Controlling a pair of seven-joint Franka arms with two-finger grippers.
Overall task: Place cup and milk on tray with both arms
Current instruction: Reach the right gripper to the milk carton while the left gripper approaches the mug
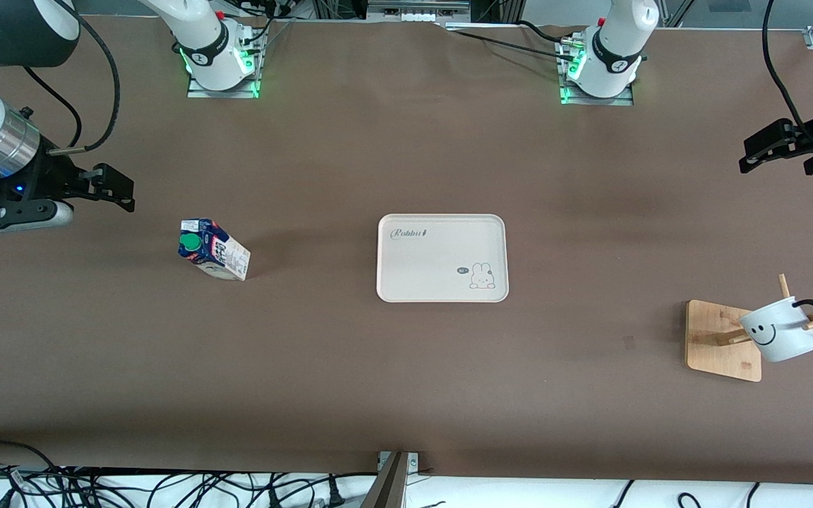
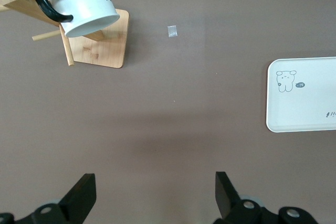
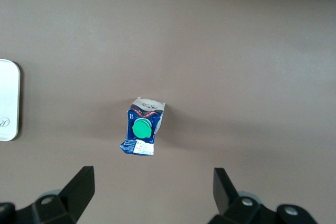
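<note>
Left tool [image 2: 152, 195] spread, empty, over bare surface [image 1: 350, 141]; right tool [image 3: 152, 195] likewise, over the milk carton [image 1: 213, 249]. Carton upright, light, crushable: grip its flat sides below the cap. Mug [image 1: 782, 328] rigid, slick, breakable, hung on wooden rack [image 1: 720, 340]. Tray [image 1: 442, 258] central, open room around.

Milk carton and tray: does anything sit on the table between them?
No. In the front view the stretch from the milk carton to the tray is bare brown table; the right wrist view shows the same.
</note>
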